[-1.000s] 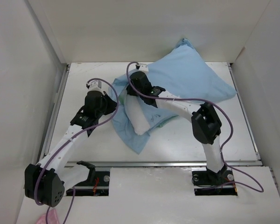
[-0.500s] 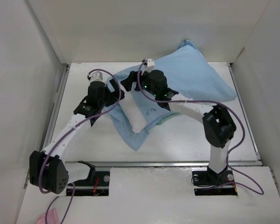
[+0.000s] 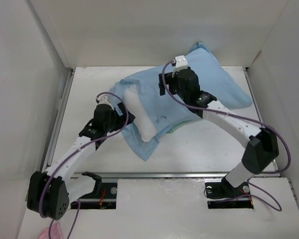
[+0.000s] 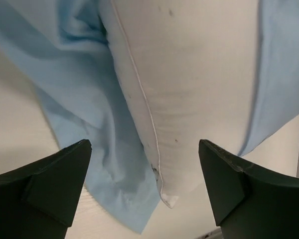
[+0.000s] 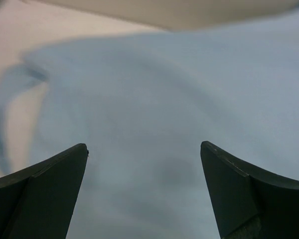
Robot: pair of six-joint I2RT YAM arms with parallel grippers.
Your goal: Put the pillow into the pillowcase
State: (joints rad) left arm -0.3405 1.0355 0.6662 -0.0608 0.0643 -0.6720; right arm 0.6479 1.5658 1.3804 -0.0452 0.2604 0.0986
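On the table (image 3: 214, 149), pillowcase (image 3: 214, 84): light blue, bulging, lying from centre toward 1 o'clock.
Pillow (image 3: 142, 119): white, partly inside the pillowcase; one end sticks out toward 7 o'clock.
Left gripper (image 4: 143, 144): fingers spread either side of the exposed pillow end; contact unclear.
Right gripper (image 5: 142, 144): fingers spread above the pillowcase's blue top.

The pillow (image 4: 189, 99) was shown plain white, flecked with small dark specks; the pillowcase (image 3: 224, 84) was shown light blue, unpatterned, mint-edged.
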